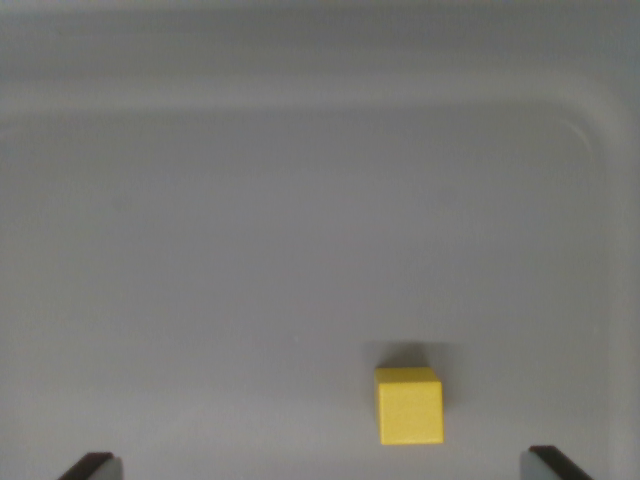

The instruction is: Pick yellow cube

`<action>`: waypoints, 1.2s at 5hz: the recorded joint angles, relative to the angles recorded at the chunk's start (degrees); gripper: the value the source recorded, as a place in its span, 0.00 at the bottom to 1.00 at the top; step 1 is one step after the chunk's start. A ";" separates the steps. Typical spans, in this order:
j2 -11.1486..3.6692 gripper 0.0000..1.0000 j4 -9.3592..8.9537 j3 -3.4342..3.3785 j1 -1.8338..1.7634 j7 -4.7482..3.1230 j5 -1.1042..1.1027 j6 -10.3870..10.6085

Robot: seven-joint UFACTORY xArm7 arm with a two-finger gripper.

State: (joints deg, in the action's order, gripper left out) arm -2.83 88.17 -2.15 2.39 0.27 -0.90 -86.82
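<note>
Grey and matte, the tray floor (300, 260) fills nearly the whole wrist view, smooth and bare apart from one small block. Nearest the camera, two dark fingertips (90, 466) poke up from the bottom edge, one toward the wrist view's left corner and one toward its right; the gripper (318, 468) stands wide apart, holding nothing. Just beyond the tips, between them but closer to the right-hand one, the yellow cube (410, 405) sits flat on the floor, touching neither finger, with a soft shadow just behind its far side. Farther off, a raised rim (560, 120) curves round at the far right corner and runs along the far edge.
</note>
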 joint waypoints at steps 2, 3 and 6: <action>-0.10 0.00 -0.51 0.06 0.06 -0.18 0.05 0.60; -0.10 0.00 -0.51 0.06 0.06 -0.18 0.05 0.60; -0.46 0.00 -2.34 0.28 0.25 -0.84 0.23 2.76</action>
State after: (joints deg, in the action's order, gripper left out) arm -3.29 85.84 -1.87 2.65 -0.57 -0.67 -84.07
